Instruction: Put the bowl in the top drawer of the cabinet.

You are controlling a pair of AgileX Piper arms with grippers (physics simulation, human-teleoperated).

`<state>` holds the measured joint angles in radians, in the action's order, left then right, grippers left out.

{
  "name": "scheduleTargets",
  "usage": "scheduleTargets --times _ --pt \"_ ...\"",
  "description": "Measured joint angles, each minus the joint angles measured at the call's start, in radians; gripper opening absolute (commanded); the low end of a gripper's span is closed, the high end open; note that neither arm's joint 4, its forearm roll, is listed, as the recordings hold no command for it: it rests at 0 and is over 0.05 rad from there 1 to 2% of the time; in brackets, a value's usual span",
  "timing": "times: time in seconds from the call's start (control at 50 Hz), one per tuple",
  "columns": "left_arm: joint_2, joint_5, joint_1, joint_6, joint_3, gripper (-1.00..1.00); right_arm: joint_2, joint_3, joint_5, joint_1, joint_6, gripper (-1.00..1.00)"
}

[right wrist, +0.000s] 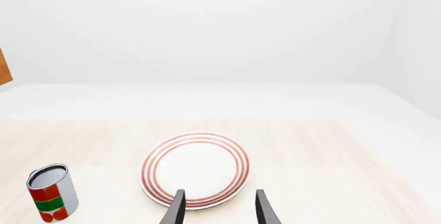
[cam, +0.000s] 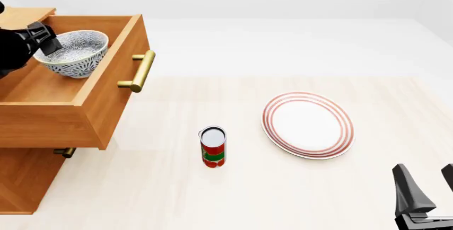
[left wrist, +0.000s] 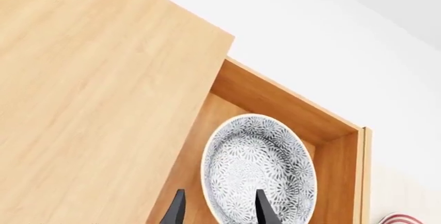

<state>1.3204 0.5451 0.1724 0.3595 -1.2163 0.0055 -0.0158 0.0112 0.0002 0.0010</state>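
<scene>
Bowl point(cam: 74, 52) upright inside the pulled-out top drawer point(cam: 85, 111), mouth up; round, no long axis

Left pincer point(left wrist: 219, 211) open astride the bowl's rim, one finger inside, one outside, near the cabinet point(left wrist: 90, 95) top edge; drawer walls leave room all round. Right pincer point(cam: 427, 185) open, empty, low over the counter point(cam: 141, 187) at its near right edge. One bowl, one red-ringed plate point(cam: 308, 125), one can point(cam: 213, 146), open counter between them
</scene>
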Motion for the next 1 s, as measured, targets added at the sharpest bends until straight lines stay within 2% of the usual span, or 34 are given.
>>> scheduleTargets --times 0.28,0.64,0.88,1.0 --pt "-0.047 0.044 -0.005 0.0 -0.024 1.0 0.0 0.0 0.0 0.0 0.0 1.0" --pt "-0.217 0.163 -0.057 0.009 -0.09 1.0 0.0 0.0 0.0 0.0 0.0 1.0" --pt "-0.414 0.192 -0.138 0.023 -0.122 1.0 0.0 0.0 0.0 0.0 0.0 1.0" --pt "-0.567 0.166 -0.181 0.002 -0.088 1.0 0.0 0.0 0.0 0.0 0.0 1.0"
